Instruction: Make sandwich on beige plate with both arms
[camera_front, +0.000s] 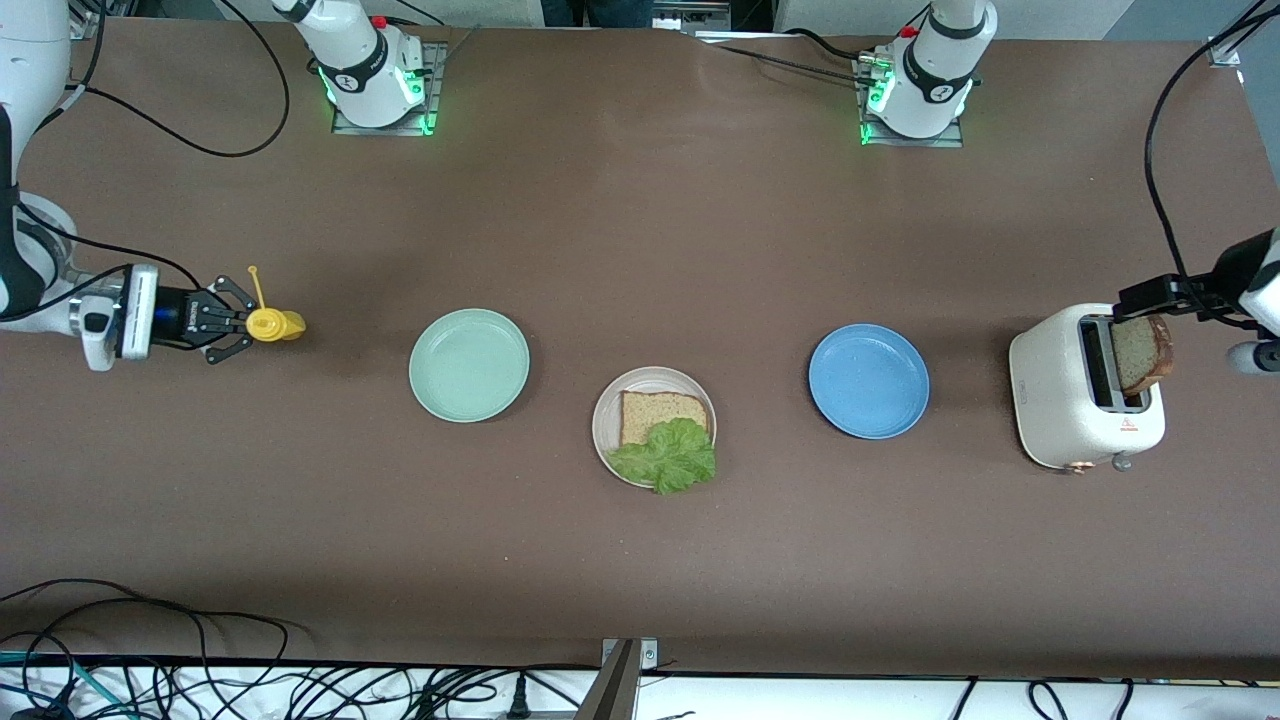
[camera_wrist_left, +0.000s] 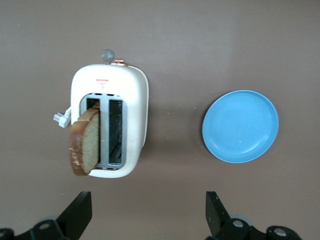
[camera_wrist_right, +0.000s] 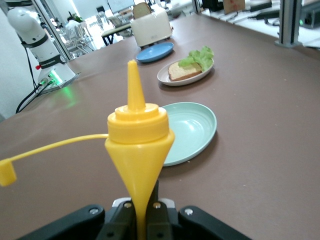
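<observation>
The lettuce leaf (camera_front: 668, 456) and one bread slice (camera_front: 660, 414) are seen on the beige plate (camera_front: 606, 440), well apart from both claws. A yellow sauce bottle (camera_front: 274, 324) is clamped in the right claw (camera_front: 236, 320) beside the mint plate (camera_front: 469, 364); sauce could spill onto the counter (camera_front: 640, 560). The left claw (camera_wrist_left: 148, 212), spread wide, hangs over the toaster (camera_front: 1085, 400); the second slice (camera_front: 1141, 355) could slip if pinched off-centre.
</observation>
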